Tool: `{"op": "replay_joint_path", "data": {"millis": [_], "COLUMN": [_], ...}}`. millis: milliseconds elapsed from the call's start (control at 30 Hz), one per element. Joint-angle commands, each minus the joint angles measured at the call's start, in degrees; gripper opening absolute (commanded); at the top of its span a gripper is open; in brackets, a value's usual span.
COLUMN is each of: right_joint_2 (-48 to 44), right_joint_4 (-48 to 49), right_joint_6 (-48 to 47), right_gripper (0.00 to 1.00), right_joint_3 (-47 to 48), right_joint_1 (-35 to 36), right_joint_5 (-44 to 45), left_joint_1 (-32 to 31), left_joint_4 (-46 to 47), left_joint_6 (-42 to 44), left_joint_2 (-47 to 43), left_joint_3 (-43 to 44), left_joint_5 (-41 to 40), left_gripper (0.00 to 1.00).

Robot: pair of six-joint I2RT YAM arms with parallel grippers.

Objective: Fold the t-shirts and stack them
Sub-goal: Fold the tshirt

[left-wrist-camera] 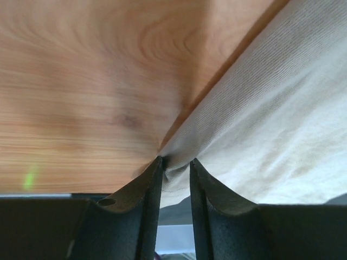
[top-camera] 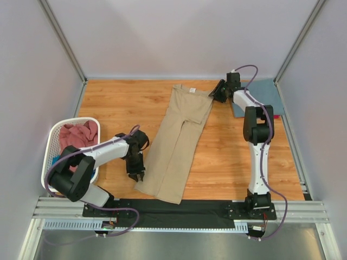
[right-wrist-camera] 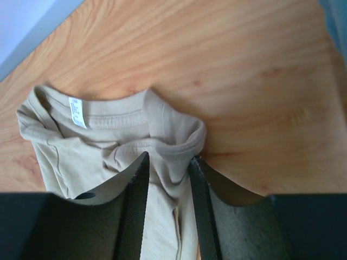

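Observation:
A tan t-shirt (top-camera: 176,141) lies folded into a long strip down the middle of the wooden table, its collar and white neck label (right-wrist-camera: 77,112) at the far end. My left gripper (top-camera: 135,174) is at the strip's near left corner. In the left wrist view it (left-wrist-camera: 176,161) is part open around the edge of the tan cloth (left-wrist-camera: 271,108). My right gripper (top-camera: 218,92) is at the far right corner by the collar. In the right wrist view it (right-wrist-camera: 168,157) is part open around a bunched fold of the tan t-shirt (right-wrist-camera: 97,146) just below the collar.
A white slatted laundry basket (top-camera: 54,135) stands at the left edge, holding a dusty pink t-shirt (top-camera: 78,134) and other cloth. A slate blue t-shirt (top-camera: 265,92) lies flat at the back right, behind the right arm. Grey walls close in the table's sides and back.

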Motion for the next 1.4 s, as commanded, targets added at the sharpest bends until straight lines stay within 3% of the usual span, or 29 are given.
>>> {"op": "replay_joint_path", "data": {"millis": [0, 167, 300, 433, 533, 700, 833, 933, 967, 1167, 1367], "right_joint_2": [4.64, 7.64, 8.97, 3.79, -4.72, -22.63, -30.40, -33.40, -33.23, -26.04, -14.27], "right_joint_4": [-0.43, -0.69, -4.89, -11.58, -17.83, -15.38, -12.75, -7.21, -5.89, -1.05, -0.70], "right_joint_6": [-1.06, -2.64, -4.31, -5.72, -4.77, -3.35, -3.35, -2.39, -1.69, -0.62, -0.98], "right_gripper": [0.37, 0.36, 0.45, 0.53, 0.55, 0.55, 0.55, 0.55, 0.55, 0.52, 0.51], "right_joint_3": [6.49, 13.52, 17.49, 15.13, 6.54, -15.88, -29.49, -33.48, -34.01, -29.02, -16.54], "right_joint_1": [-0.60, -0.87, -1.04, -1.31, -1.39, 2.89, 7.29, 8.80, 8.72, 7.05, 3.45], "right_joint_5": [-2.05, -3.90, -5.22, -5.66, -3.64, -1.71, -0.65, -0.04, 0.92, 5.50, 3.40], "left_joint_1": [-0.24, -0.24, -0.24, 0.28, 1.69, 1.69, 1.60, 1.60, 1.60, 1.60, 1.60], "left_joint_4": [5.31, 1.71, -0.48, -5.57, -4.63, 1.77, 5.92, 7.16, 7.59, 12.52, 13.84], "left_joint_6": [-5.38, -7.93, -6.36, 0.83, 3.83, 4.64, 4.11, 4.02, 3.93, 2.62, 1.91], "left_joint_2": [-2.45, -8.34, -11.77, -9.95, -6.42, -3.70, -2.90, -3.34, -3.43, -2.64, -2.37], "left_joint_3": [-4.83, -4.05, -1.16, 5.42, 6.24, 3.43, 0.18, -2.46, -3.07, -6.77, -8.79], "left_joint_5": [6.72, 4.69, 3.04, -5.40, -5.24, -2.26, 2.50, 1.97, 1.89, 6.01, 6.63], "left_gripper": [0.34, 0.40, 0.49, 0.54, 0.54, 0.51, 0.45, 0.40, 0.34, 0.11, 0.00]}}
